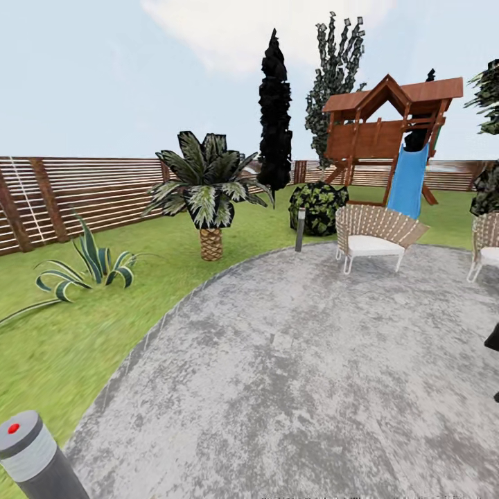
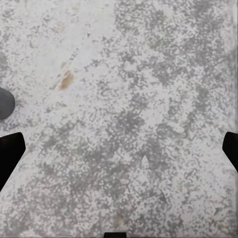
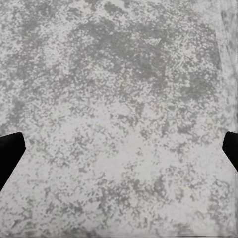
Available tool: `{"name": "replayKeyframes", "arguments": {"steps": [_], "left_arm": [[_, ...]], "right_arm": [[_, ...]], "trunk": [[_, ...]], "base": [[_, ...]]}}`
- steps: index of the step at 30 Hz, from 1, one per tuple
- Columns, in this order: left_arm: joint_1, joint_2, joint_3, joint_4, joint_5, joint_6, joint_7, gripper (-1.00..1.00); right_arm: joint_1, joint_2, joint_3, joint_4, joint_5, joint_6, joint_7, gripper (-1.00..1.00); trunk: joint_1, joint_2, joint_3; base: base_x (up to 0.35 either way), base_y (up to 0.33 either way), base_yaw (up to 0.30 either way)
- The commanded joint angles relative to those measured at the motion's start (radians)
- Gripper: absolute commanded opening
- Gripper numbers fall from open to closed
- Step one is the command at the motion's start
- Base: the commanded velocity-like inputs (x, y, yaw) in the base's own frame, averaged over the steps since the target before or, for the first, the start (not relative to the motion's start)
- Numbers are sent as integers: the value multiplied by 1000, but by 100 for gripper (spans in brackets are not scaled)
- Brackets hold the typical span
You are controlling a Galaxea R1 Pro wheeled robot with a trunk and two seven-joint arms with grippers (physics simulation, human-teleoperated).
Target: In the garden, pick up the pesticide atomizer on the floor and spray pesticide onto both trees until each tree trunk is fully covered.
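Note:
The pesticide atomizer is out of view. I face a grey stone patio (image 1: 298,388) in the garden, with green lawn (image 1: 62,333) and a brown slat fence (image 1: 83,194) behind it. A tall leafy tree (image 1: 337,69) rises behind the wooden playhouse, which hides its trunk. More foliage (image 1: 488,97) shows at the right edge. My left gripper (image 2: 119,148) hangs open over bare patio stone, fingertips (image 2: 10,153) wide apart. My right gripper (image 3: 119,148) is open over the same stone, nothing between its fingertips (image 3: 10,151).
A short palm (image 1: 208,190), a black cypress (image 1: 275,111) and a spiky plant (image 1: 90,267) stand on the lawn. A playhouse with blue slide (image 1: 405,184), a dark bush (image 1: 319,206), a lamp post (image 1: 300,229) and two wicker chairs (image 1: 371,235) lie ahead. A grey bollard (image 1: 31,457) is close at the lower left.

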Motion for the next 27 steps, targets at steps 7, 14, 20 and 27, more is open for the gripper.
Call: {"name": "replayKeyframes", "arguments": {"steps": [7,14,20,27], "left_arm": [[0,0,-1,0,-2,-4,-1,100],[0,1,1,0,-3,-4,-1,100],[0,2,2,0,-4,-10,0,100],[0,5,2,0,-4,-29,4,100]], "right_arm": [[-1,0,-3,1,-1,0,3,100],[-1,1,-3,2,-1,1,5,100],[-1,-1,-3,1,-1,1,7,100],[-1,0,-1,2,-1,1,8,100]], "trunk": [[27,-50,-23],[54,-99,-45],[77,-141,-65],[104,-190,-91]], "base": [[0,0,-297],[0,0,-297],[0,0,-297],[0,0,-289]]}}
